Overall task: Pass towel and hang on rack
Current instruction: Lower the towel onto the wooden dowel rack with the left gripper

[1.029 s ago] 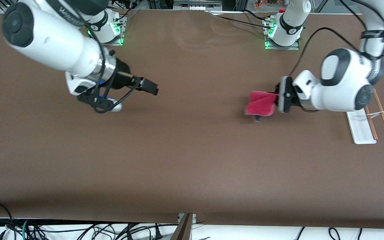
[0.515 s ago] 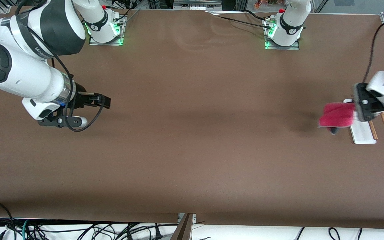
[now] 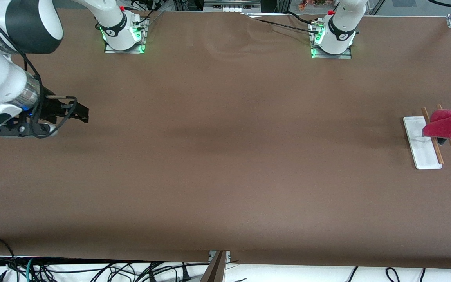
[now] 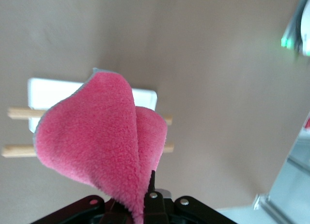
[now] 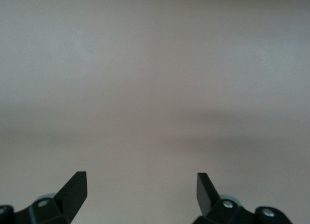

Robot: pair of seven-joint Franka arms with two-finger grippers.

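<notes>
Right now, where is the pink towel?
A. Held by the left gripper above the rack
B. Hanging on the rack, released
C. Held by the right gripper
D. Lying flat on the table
A: the left gripper pinches the towel over the rack.

The towel [image 4: 101,137] is a fluffy, matt pink-red terry cloth with a thin grey stitched edge, its pile rough and nubbly. The rack [image 3: 421,143] pairs a smooth white base of faint sheen, plastic by its look, with two light-brown wooden rods [image 4: 19,112] of plain matt finish. The table [image 3: 225,156] wears a matt brown covering, slightly rippled near the arm bases, and the right gripper [image 5: 141,187] has fingers [image 5: 75,185] of matt black plastic.
</notes>
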